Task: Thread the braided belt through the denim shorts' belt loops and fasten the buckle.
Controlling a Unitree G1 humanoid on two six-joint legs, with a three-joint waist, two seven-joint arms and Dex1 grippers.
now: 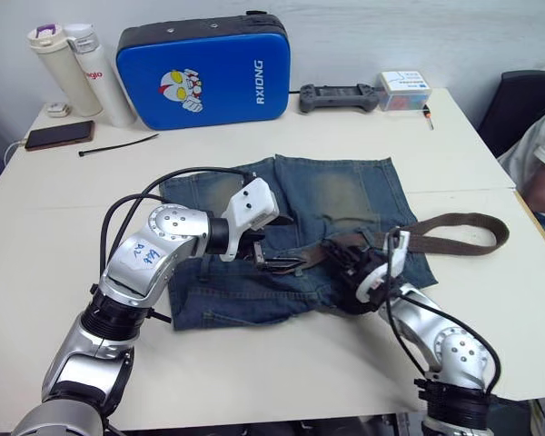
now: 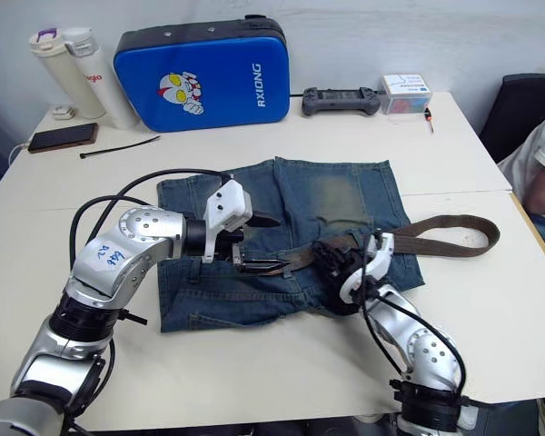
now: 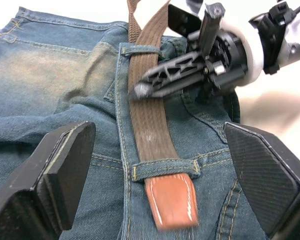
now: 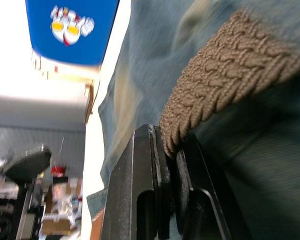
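Right tool pinches braided belt on denim shorts; left tool wide open, empty.

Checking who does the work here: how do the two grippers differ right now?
The left gripper is open, fingers spread either side of the braided belt's tan tip; the right gripper is shut on the belt. Left holds nothing; right pinches the strap. Both sit over the denim shorts.

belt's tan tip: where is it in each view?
Left eye: tan tip at the left hand, on the denim shorts.
Right eye: same spot.
Left wrist: low centre, below a belt loop.
Right wrist: can't tell.
Shared landmark: braided belt.
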